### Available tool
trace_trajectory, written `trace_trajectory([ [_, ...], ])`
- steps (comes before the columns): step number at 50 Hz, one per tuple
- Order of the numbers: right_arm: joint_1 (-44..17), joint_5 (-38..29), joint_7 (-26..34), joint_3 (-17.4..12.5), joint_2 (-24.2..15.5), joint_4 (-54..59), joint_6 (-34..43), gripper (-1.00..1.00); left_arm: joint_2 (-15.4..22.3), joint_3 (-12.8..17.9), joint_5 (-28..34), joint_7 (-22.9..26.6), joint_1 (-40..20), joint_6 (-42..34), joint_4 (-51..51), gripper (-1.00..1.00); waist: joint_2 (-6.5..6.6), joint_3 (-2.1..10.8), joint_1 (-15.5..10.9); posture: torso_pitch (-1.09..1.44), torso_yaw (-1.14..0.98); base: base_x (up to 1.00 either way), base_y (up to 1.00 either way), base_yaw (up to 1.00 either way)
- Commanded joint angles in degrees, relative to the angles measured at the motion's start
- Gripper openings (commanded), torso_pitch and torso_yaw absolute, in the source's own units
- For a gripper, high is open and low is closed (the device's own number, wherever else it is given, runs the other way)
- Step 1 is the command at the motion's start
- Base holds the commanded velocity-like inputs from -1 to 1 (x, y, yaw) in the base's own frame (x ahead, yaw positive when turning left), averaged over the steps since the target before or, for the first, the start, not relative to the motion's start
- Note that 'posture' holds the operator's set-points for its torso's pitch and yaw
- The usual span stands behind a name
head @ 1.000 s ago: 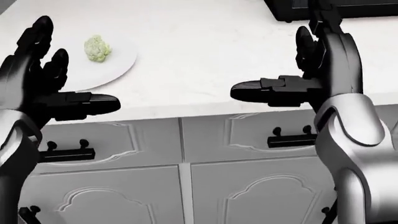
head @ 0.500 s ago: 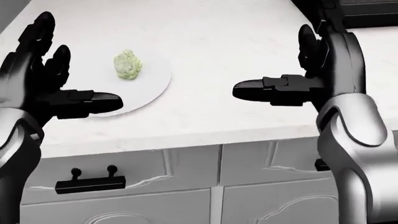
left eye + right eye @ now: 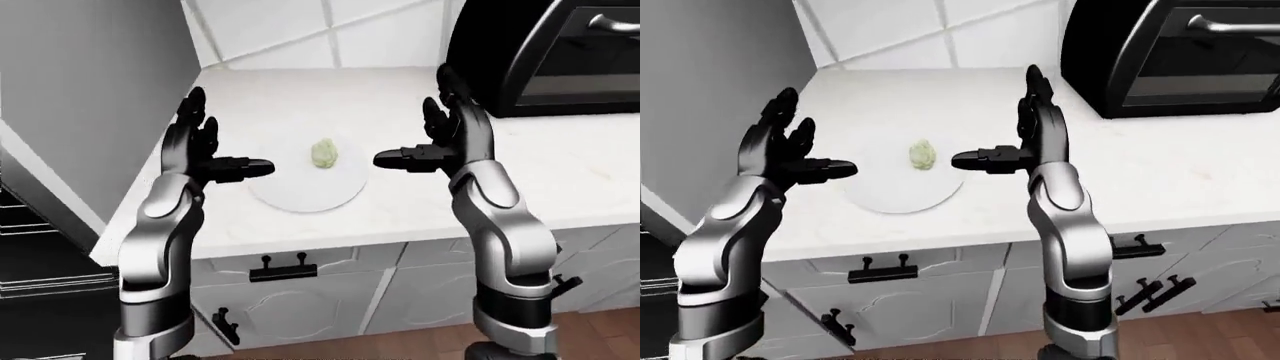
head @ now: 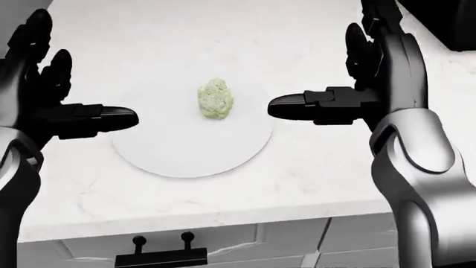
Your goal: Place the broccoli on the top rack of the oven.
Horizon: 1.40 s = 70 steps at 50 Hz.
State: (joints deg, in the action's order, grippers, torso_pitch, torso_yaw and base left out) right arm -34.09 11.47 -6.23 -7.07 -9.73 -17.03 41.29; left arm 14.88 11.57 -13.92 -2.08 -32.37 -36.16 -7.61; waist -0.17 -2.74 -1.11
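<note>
A pale green broccoli (image 4: pixel 215 99) lies on a white round plate (image 4: pixel 186 148) on the white counter. My left hand (image 4: pixel 52 92) hovers open to the left of the plate, thumb pointing toward the broccoli. At the plate's right edge my right hand (image 4: pixel 350 84) is held open too, its thumb stretched left toward the broccoli. Neither hand touches anything. The black oven (image 3: pixel 1170 56) stands on the counter at the upper right of the right-eye view, door closed; its racks are hidden.
A tiled wall (image 3: pixel 320 30) backs the counter (image 4: pixel 312 178), and a grey wall (image 3: pixel 90 97) bounds it on the left. Below the counter edge are white drawers and cabinet doors with black handles (image 3: pixel 883 270). A dark appliance (image 3: pixel 40 255) stands lower left.
The camera has moved left and toward the counter, so the plate and broccoli shifted from the upper left to the picture's middle between my hands. Both hands stay open and raised.
</note>
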Motion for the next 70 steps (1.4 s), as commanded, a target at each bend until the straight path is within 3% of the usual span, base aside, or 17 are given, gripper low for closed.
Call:
trace_trajectory([
  [1, -1.18, -0.16, 0.01, -0.84, -0.6, -1.15, -1.14, 1.0, 0.25, -0.16, -0.24, 0.21, -1.78, 1.23, -2.26, 1.0, 0.23, 1.39, 0.24, 0.0, 0.0, 0.0, 0.0, 0.0],
  [3, -1.22, -0.05, -0.04, -0.89, -0.57, -1.41, -0.89, 1.0, 0.2, -0.04, -0.34, 0.24, -1.73, 1.41, -2.13, 1.0, -2.01, 1.78, -0.1, 0.0, 0.0, 0.0, 0.0, 0.0],
  [4, -1.15, -0.04, -0.09, -0.87, -0.56, -1.65, -0.67, 1.0, 0.17, -0.09, -0.31, 0.23, -1.64, 1.47, -2.16, 1.0, -2.02, 2.21, -0.86, 0.0, 0.0, 0.0, 0.0, 0.0],
  [9, -1.03, -0.09, 0.16, -0.76, -0.54, -1.48, -0.84, 1.0, 0.15, -0.13, -0.28, 0.2, -1.64, 1.44, -2.17, 1.0, -0.39, 2.63, -0.22, 0.0, 0.0, 0.0, 0.0, 0.0],
  [10, -1.04, -0.06, 0.22, -0.77, -0.57, -1.67, -0.69, 1.0, 0.15, -0.17, -0.33, 0.13, -1.76, 1.16, -2.42, 1.0, -0.07, 3.82, 0.02, 0.0, 0.0, 0.06, 0.0, 0.0],
  [15, -1.29, -0.15, -0.03, -1.04, -0.71, -1.81, -0.23, 1.0, 0.1, -0.24, -0.28, 0.15, -1.76, 1.22, -2.36, 1.0, 0.31, 0.79, 1.32, 0.0, 0.0, 0.07, 0.0, 0.0],
  [17, -1.42, -0.2, -0.11, -1.07, -0.73, -1.54, -0.5, 1.0, 0.15, -0.18, -0.31, 0.14, -1.85, 1.03, -2.5, 1.0, 1.16, 1.85, 1.52, 0.0, 0.0, 0.0, 0.0, 0.0],
  [19, -1.52, -0.18, -0.16, -1.12, -0.78, -1.1, -0.73, 1.0, 0.21, -0.07, -0.37, 0.14, -1.85, 1.07, -2.41, 1.0, 2.39, 1.34, 1.55, 0.0, 0.0, 0.0, 0.0, 0.0],
  [20, -1.55, -0.31, -0.25, -1.01, -0.82, -1.05, -0.69, 1.0, 0.13, -0.2, -0.31, 0.15, -1.85, 1.27, -2.22, 1.0, 0.87, 1.63, 1.61, 0.0, 0.0, 0.0, 0.0, 0.0],
  [22, -1.38, -0.81, -0.28, -0.74, -0.83, -0.49, -0.93, 1.0, 0.1, -0.23, -0.34, 0.17, -1.86, 1.17, -2.29, 1.0, 0.82, 2.49, 1.45, 0.0, 0.0, 0.0, 0.0, 0.0],
  [31, -1.69, -2.42, -0.49, -0.91, -0.76, -0.33, -0.55, 1.0, 0.03, -0.31, -0.22, 0.38, -1.87, 1.56, -1.85, 1.0, 0.11, 2.75, 0.81, 0.0, 0.0, 0.0, 0.0, 0.0],
  [32, -1.6, -2.5, -0.48, -0.83, -0.78, -0.38, -0.61, 1.0, 0.0, -0.32, -0.2, 0.37, -1.79, 1.59, -1.87, 1.0, 0.5, 3.79, 0.19, 0.0, 0.0, 0.0, 0.0, 0.42],
  [37, -1.6, -2.76, -0.74, -0.85, -0.69, -0.27, -0.94, 1.0, 0.02, -0.27, -0.21, 0.33, -1.79, 1.41, -2.17, 1.0, -1.45, 1.35, 0.91, 0.0, 0.0, 0.0, 0.0, 0.72],
  [44, -2.41, -3.99, 0.02, -0.3, -1.22, -1.11, 0.91, 1.0, 0.03, -0.29, -0.24, 0.32, -1.75, 1.19, -2.55, 1.0, 0.0, 2.77, -0.05, 0.0, 0.0, 0.0, 0.0, 0.0],
  [57, -15.23, -14.97, 16.48, 3.99, -4.9, 4.53, 7.49, 1.0, 0.31, -0.11, -0.47, 0.45, -1.98, 0.43, -3.33, 1.0, 0.53, 2.37, 1.17, 0.0, 0.0, 0.0, 0.0, 0.0],
  [62, -23.67, -25.09, 27.94, 8.54, -6.06, 8.56, 7.68, 1.0, 0.53, 0.18, -0.79, 0.37, -2.12, 0.08, -3.67, 1.0, 0.69, 2.21, 1.35, 0.0, 0.0, 0.0, 0.0, 0.0],
  [70, -33.49, -38.27, 42.03, 9.16, -3.21, 13.85, 6.21, 1.0, 0.74, 0.2, -0.98, 0.39, -1.98, 0.29, -3.79, 1.0, 1.31, 1.76, 1.51, 0.0, 0.0, 0.0, 0.0, 0.0],
])
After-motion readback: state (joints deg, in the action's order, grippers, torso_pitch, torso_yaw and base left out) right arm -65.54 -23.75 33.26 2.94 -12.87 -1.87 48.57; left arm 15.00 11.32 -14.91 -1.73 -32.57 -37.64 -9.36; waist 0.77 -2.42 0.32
